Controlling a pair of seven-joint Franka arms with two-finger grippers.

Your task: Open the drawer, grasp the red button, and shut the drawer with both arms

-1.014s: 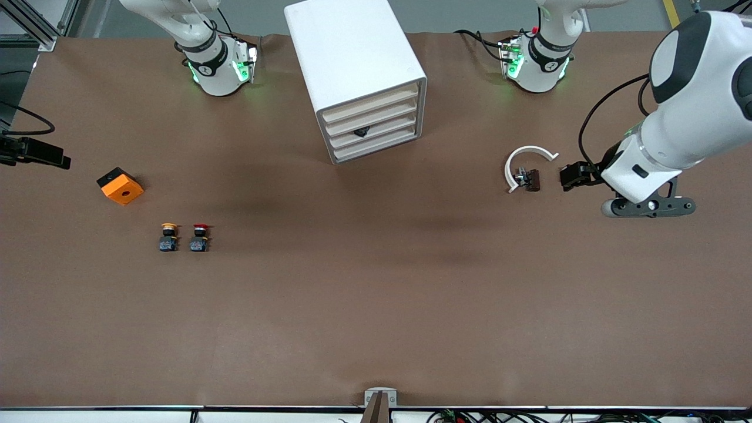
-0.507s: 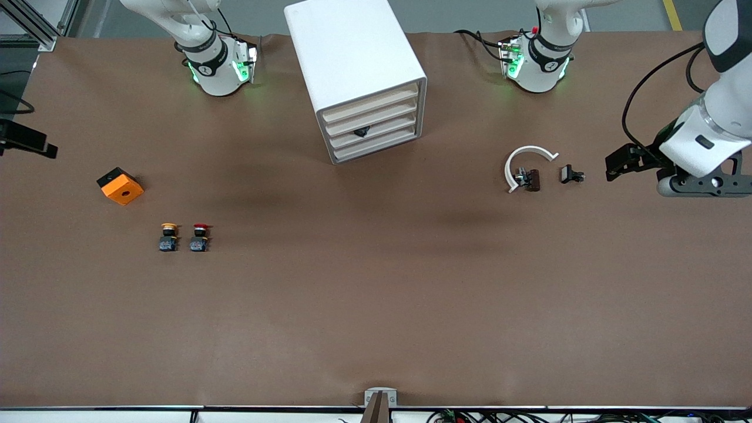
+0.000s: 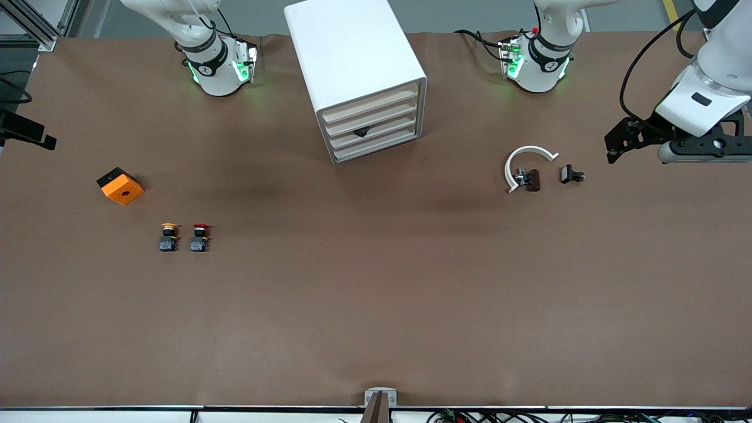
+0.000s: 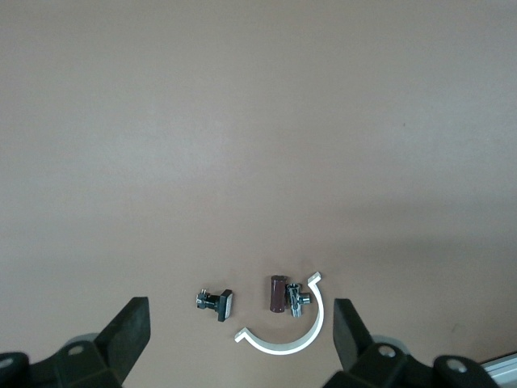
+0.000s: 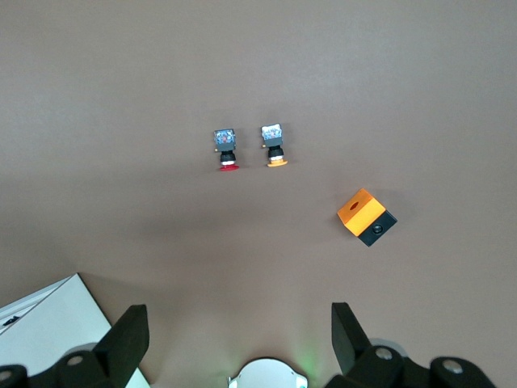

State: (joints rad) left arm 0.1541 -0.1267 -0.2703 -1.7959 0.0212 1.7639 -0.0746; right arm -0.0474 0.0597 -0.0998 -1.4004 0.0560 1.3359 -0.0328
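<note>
The white cabinet (image 3: 352, 59) stands between the arm bases with all four beige drawers shut. The third drawer (image 3: 382, 129) carries a small black handle. The red-capped button (image 3: 200, 237) stands on the table beside a yellow-capped one (image 3: 168, 237), toward the right arm's end. It also shows in the right wrist view (image 5: 226, 149). My right gripper (image 3: 28, 134) is open and empty, up over the table edge at that end, with its jaws wide apart in the right wrist view (image 5: 240, 331). My left gripper (image 3: 614, 144) is open and empty over the left arm's end (image 4: 239, 335).
An orange square box (image 3: 120, 186) lies near the buttons (image 5: 366, 217). A white curved piece (image 3: 523, 158), a brown cylinder (image 3: 533, 180) and a small black part (image 3: 570, 174) lie under the left gripper's view. A corner of the cabinet (image 5: 48, 323) shows in the right wrist view.
My left gripper has drawn back from the small black part toward the left arm's end, leaving the part on the table. My right gripper has drifted slightly outward.
</note>
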